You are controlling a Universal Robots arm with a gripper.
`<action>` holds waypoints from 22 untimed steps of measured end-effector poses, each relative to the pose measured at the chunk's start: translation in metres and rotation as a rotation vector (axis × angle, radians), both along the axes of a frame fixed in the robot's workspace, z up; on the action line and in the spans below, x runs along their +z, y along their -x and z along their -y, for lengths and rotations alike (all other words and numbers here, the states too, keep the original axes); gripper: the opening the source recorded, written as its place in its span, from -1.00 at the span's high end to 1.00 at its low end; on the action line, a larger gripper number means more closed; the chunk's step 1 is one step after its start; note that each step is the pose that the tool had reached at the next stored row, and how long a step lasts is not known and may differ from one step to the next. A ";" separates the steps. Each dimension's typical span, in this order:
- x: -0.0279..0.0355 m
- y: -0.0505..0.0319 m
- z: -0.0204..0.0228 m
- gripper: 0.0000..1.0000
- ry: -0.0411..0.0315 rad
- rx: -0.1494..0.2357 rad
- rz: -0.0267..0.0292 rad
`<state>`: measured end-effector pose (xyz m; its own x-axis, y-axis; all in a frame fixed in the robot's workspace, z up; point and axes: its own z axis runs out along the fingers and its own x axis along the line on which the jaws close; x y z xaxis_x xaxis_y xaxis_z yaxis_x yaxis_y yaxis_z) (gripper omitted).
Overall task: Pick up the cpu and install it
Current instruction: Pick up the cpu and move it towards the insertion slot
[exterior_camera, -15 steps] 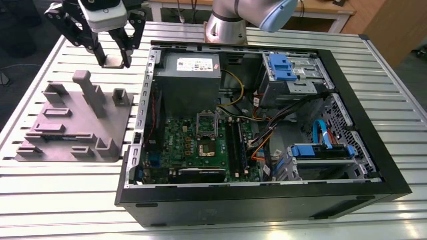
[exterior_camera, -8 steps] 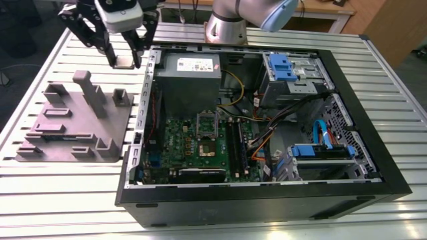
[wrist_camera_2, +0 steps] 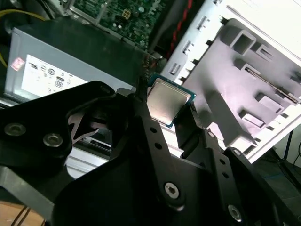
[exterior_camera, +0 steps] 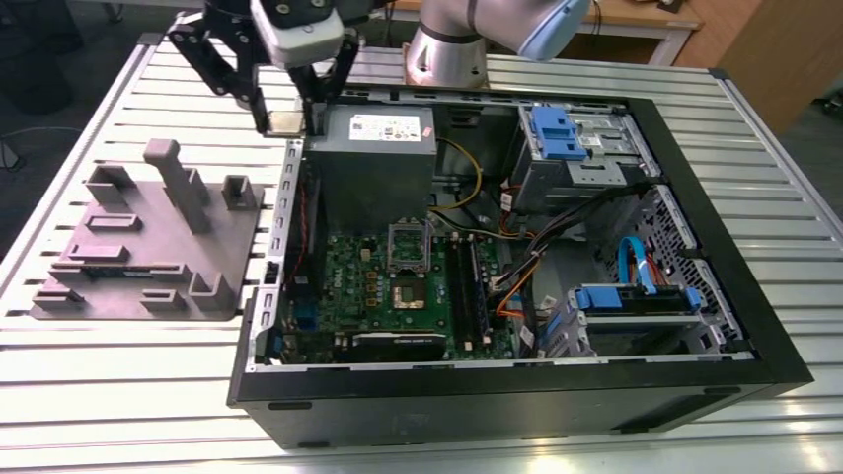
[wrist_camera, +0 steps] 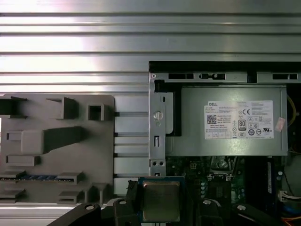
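Clamping the flat, silver-topped square cpu (wrist_camera_2: 168, 102), the black tool (exterior_camera: 282, 117) hangs near the gray power-supply box (exterior_camera: 378, 148)

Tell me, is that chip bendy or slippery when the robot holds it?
Probably stiff, not bendy: the cpu looks like a flat metal-topped square. Likely light, since the gripper holds it by two edges. Maybe slippery, as the top shines.

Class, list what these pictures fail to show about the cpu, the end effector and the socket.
cpu underside: faces away in both wrist views.
cpu edges gripped by the end effector: behind its fingers, second wrist view.
socket pins: too small, exterior view.
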<state>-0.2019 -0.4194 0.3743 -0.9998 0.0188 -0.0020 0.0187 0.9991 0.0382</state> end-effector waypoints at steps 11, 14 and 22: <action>-0.0014 -0.0501 0.0000 0.05 0.0001 0.000 0.0000; -0.0019 -0.0639 0.0000 0.05 0.0001 0.000 -0.0001; -0.0036 -0.1003 0.0000 0.05 0.0001 0.000 0.0000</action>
